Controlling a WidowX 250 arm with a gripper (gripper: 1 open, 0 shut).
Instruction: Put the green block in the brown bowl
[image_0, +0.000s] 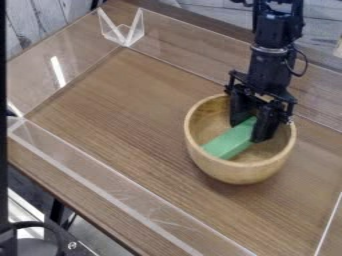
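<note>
Jaws of the black gripper (259, 112) are closed on the green block (233, 138), gripping its upper end. Below them, the block slants down inside the brown bowl (242, 170). Beneath the bowl lies a brown wooden table (127, 120).

No readable text, label, brand, number or sign shows anywhere in the view.
</note>
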